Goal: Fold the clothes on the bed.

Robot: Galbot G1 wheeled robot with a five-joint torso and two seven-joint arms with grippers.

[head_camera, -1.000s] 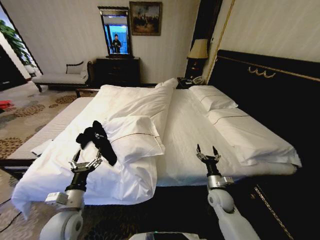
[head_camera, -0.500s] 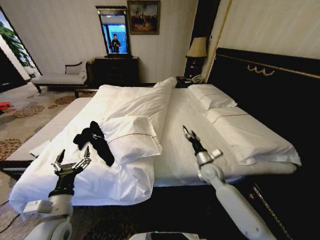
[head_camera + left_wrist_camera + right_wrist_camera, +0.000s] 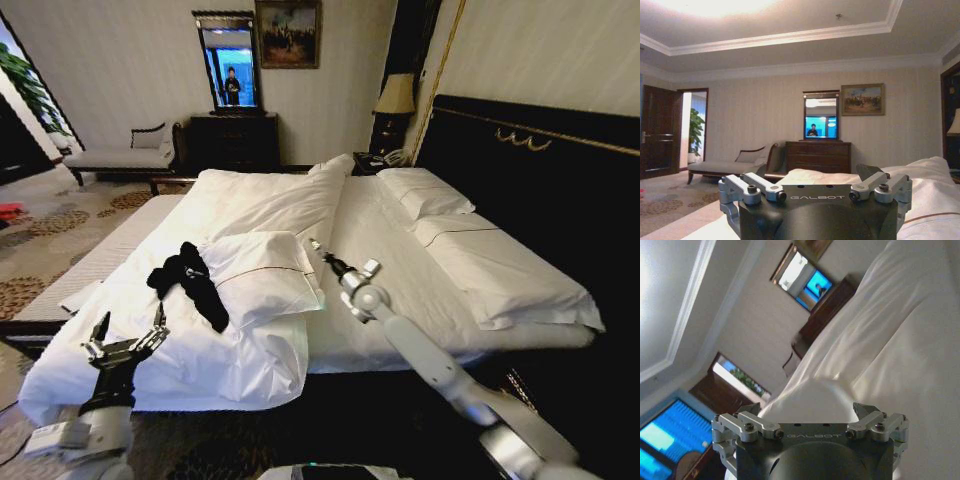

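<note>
Left gripper (image 3: 126, 335): we record its jaws spread wide and empty, held level off the near left corner of the bed (image 3: 400, 250), above the hanging edge of the white duvet (image 3: 200, 360); the left wrist view shows the same spread jaws (image 3: 815, 192) with nothing between them. Right gripper (image 3: 318, 248): we log the arm stretched across the mattress, tip aimed toward the folded pillow (image 3: 262, 275) at mid-bed and just beside its right edge; the jaws look nearly closed from the head view, yet the right wrist view shows the finger links (image 3: 810, 427) apart, so they are open; nothing is gripped. Black T-shirt (image 3: 188, 280): crumpled in a loose heap on the duvet, against the left side of that pillow, near the left gripper but apart from it, and separated from the right gripper by the pillow. Further pillows (image 3: 425, 193) lie along the dark headboard (image 3: 540, 190). Beyond the bed we note a dresser (image 3: 235, 140) with mirror (image 3: 230, 65)
</note>
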